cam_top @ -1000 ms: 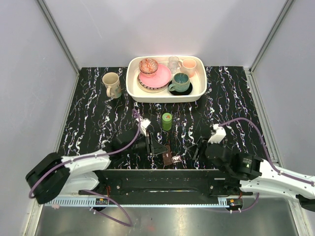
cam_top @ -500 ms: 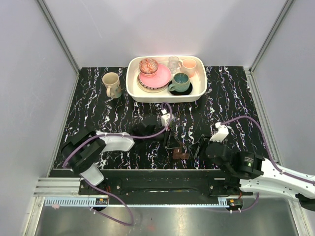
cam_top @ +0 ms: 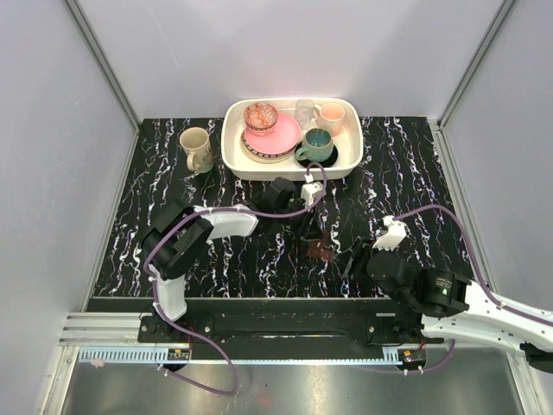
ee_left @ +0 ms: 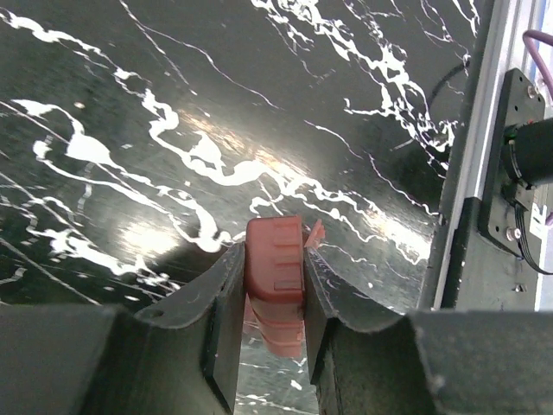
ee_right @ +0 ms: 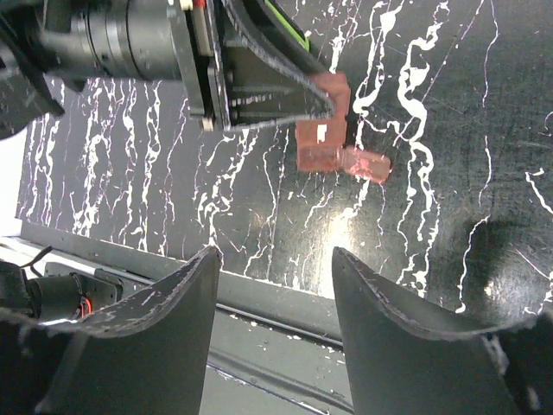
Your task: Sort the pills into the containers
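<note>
One small oblong case of translucent reddish-brown plastic (ee_left: 275, 275) holds our attention. From the left wrist we see one rounded end of it, finely ridged along the rim. From the right wrist it reads as a short blocky row of compartments. One little lid (ee_right: 366, 164) is swung out at an angle from one end, and there is a small white patch on its face. We cannot tell whether that patch is a pill or a glint.

The left jaws are clenched on the case, a dark finger (ee_left: 216, 320) pressed against each long side, so the case stands edge-on between them with its end poking out past the tips. We cannot tell whether it touches the black, white-veined marble-look counter (cam_top: 406, 173) or hangs just above it. From above, we place it about midway between the counter's left and right edges, slightly to the right, and nearer the near edge than the far one.

The right jaws are spread wide and hold nothing. They hover just right of the case, apart from it, toward the near edge.

Along the far edge we see a white oblong tray of crockery (cam_top: 228, 143), with a beige ceramic mug (cam_top: 196, 149) beside it toward the far left corner. Both are well apart from the case.
</note>
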Controlling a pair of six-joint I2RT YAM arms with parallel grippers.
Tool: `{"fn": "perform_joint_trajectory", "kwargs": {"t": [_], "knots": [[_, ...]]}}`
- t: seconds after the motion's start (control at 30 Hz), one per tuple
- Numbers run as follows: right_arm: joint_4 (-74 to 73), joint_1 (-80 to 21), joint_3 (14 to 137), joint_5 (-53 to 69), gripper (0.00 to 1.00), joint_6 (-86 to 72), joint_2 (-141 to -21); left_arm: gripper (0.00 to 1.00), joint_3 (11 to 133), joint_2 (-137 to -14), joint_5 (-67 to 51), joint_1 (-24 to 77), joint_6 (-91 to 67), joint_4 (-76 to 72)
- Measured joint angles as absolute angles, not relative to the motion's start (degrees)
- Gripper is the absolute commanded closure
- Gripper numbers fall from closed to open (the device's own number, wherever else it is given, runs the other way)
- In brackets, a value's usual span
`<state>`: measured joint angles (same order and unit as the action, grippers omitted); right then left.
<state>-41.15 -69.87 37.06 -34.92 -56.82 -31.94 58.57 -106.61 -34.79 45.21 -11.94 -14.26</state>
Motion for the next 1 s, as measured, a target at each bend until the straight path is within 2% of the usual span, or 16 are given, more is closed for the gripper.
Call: {"fn": "perform_joint_trajectory", "kwargs": {"t": [0.17,0.3,0.4,0.63,0.93,1.0], "knots": [[-41.65,-69.87,37.06,-34.92,0.35,-56.64,-31.79,0.61,64.36,-110.04,-36.45,42.87,-9.58,-10.61],[-41.82,-69.87,37.06,-34.94,0.34,-56.36,-31.16,0.55,65.47,-110.78,-37.06,42.57,-8.51,-8.88],[-41.85,-69.87,37.06,-34.96,0.33,-56.25,-30.59,0.40,66.02,-111.00,-37.43,42.57,-7.73,-8.10],[-41.89,-69.87,37.06,-35.05,0.32,-55.90,-29.69,0.29,66.74,-110.74,-38.09,42.68,-7.03,-7.22],[-41.91,-69.87,37.06,-35.94,0.31,-54.87,-29.45,0.25,65.82,-106.54,-37.45,42.65,-7.18,-4.25],[-41.98,-69.87,37.08,-36.53,0.27,-54.59,-29.41,0.24,65.19,-104.47,-37.06,42.65,-7.38,-3.55]]}}
